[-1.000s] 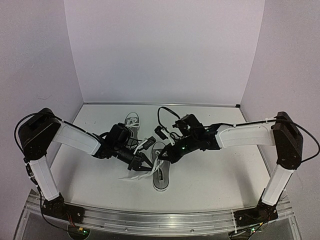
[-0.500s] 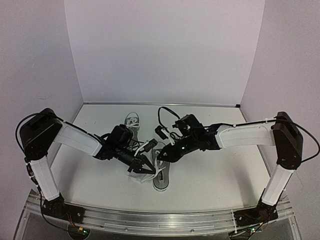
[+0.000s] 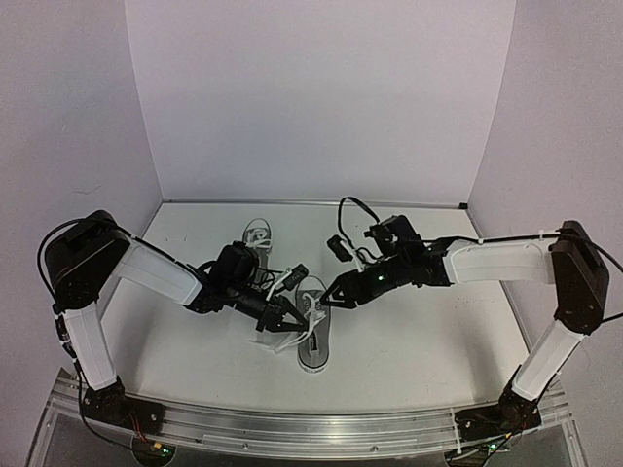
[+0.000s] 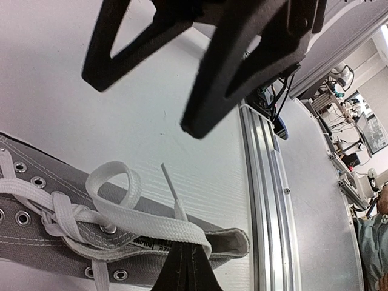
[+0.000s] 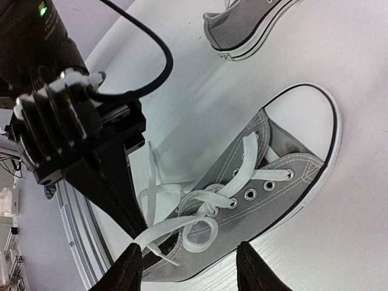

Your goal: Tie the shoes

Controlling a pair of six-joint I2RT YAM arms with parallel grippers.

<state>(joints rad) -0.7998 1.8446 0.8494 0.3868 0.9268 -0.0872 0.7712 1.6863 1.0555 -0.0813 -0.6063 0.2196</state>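
The near grey shoe (image 3: 313, 341) lies at the table's middle front, toe toward the back, its white laces loosely crossed. It also shows in the left wrist view (image 4: 54, 248) and the right wrist view (image 5: 285, 176). My left gripper (image 3: 290, 317) (image 4: 189, 257) is shut on a white lace (image 4: 151, 221) near its end, over the shoe's heel opening. A small loop of lace (image 5: 203, 227) lies by the top eyelets. My right gripper (image 3: 331, 296) (image 5: 191, 270) is open and empty, just above the shoe. The second shoe (image 3: 256, 236) (image 5: 251, 24) lies farther back.
The left arm's black gripper body (image 5: 91, 163) fills the left of the right wrist view, close to my right fingers. The aluminium rail (image 4: 267, 176) runs along the table's front edge. White walls enclose the back and sides.
My right gripper has drawn back to the right, off the shoe's laces. My left gripper has shifted slightly right and up toward the shoe, still holding the lace.
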